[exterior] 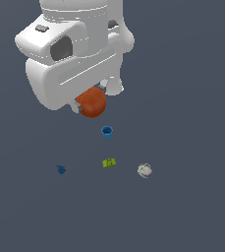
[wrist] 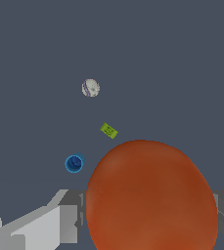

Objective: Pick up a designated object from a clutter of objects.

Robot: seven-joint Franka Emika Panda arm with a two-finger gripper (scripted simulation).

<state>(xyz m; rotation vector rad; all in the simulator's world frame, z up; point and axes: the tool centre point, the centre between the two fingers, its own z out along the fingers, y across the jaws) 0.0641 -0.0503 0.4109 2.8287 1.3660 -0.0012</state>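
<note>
Two views, one orange-red ball in the claw

Exterior view: the white Panda arm (exterior: 70, 54) fills the upper part of the picture, and the orange-red ball (exterior: 91, 102) sits tucked under its wrist, with the gripper (exterior: 88, 104) almost wholly hidden behind the ball and the arm body. Below it lie the blue cup (exterior: 107, 132), the green block (exterior: 109, 162), the whitish-grey ball (exterior: 144, 171) and the small dark-blue piece (exterior: 61, 170), all well apart on the dark grey floor (exterior: 192, 206).

Wrist view: the orange-red ball (wrist: 150, 197) looms large, clamped between the two grey fingers (wrist: 69, 217), its lower part cut off by the frame. Beyond it show the blue cup (wrist: 74, 163), green block (wrist: 109, 130) and whitish-grey ball (wrist: 90, 88); the dark-blue piece does not appear here.
</note>
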